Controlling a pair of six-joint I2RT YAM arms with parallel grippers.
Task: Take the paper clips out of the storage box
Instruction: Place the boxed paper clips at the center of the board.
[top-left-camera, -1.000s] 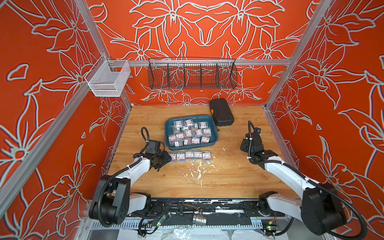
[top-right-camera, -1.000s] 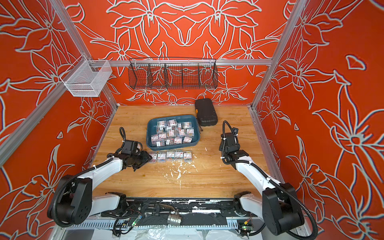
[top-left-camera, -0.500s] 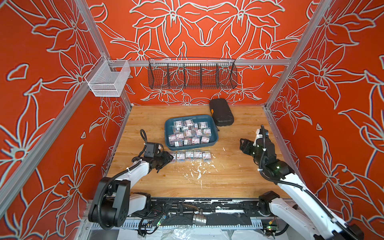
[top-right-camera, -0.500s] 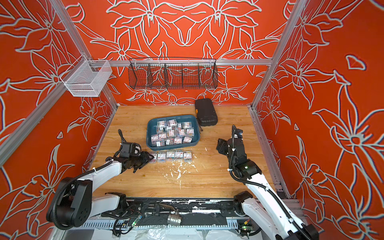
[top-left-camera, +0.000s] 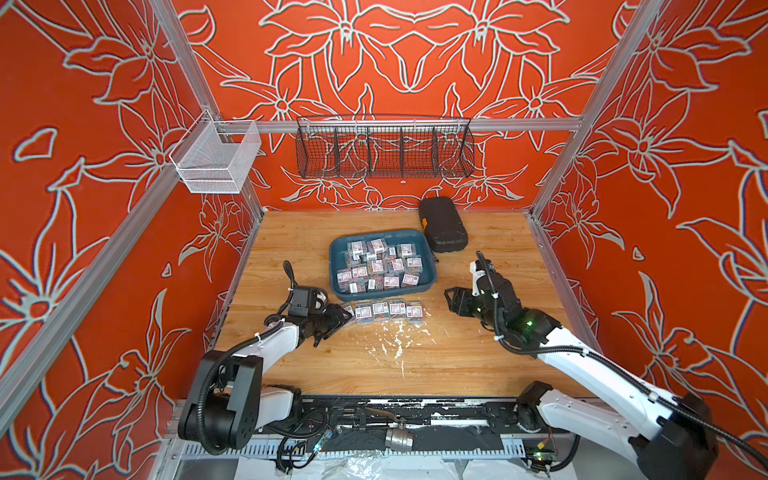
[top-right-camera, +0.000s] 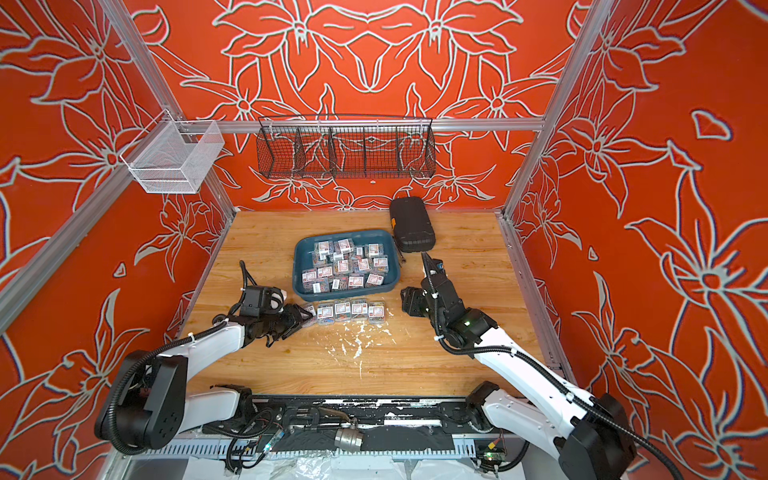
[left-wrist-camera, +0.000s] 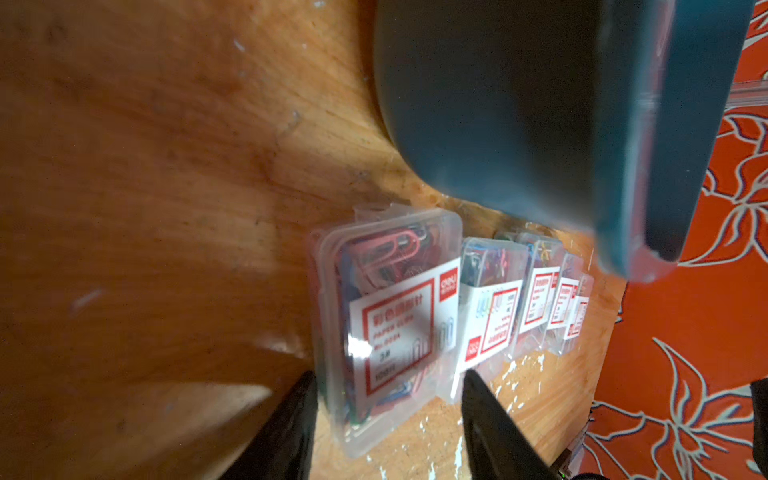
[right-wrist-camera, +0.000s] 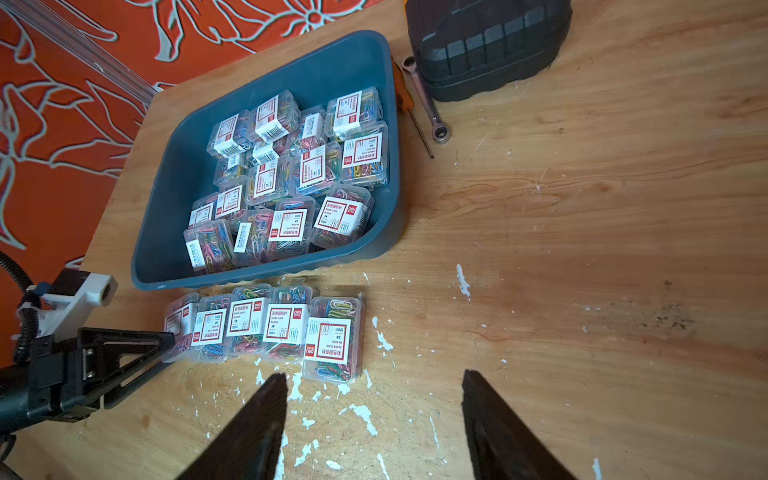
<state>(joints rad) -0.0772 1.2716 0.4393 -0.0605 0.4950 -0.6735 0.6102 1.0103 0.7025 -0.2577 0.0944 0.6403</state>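
Note:
The storage box (top-left-camera: 338, 257) (right-wrist-camera: 291, 83), a dark teal tray, sits mid-table holding several clear boxes of paper clips (top-left-camera: 384, 266) (right-wrist-camera: 291, 174). Several more paper clip boxes form a row (top-left-camera: 388, 311) (right-wrist-camera: 266, 324) on the wood just in front of it. My left gripper (top-left-camera: 347, 318) (left-wrist-camera: 386, 374) is low at the row's left end, shut on the end box (left-wrist-camera: 386, 316), which rests on the table. My right gripper (top-left-camera: 449, 297) (right-wrist-camera: 374, 374) hovers open and empty, right of the row and just off the tray's near right corner.
A black hard case (top-left-camera: 442, 226) lies behind the tray on the right, with a small wrench (right-wrist-camera: 432, 112) and an orange-handled tool (right-wrist-camera: 403, 87) beside it. A black wire basket (top-left-camera: 384, 149) and a white mesh basket (top-left-camera: 216, 162) hang on the walls. White flecks (top-left-camera: 392, 345) mark the wood.
My right gripper swung out toward the right wall, then came back left to the row, and its jaws spread wider. My left gripper edged right along the table at the row's left end.

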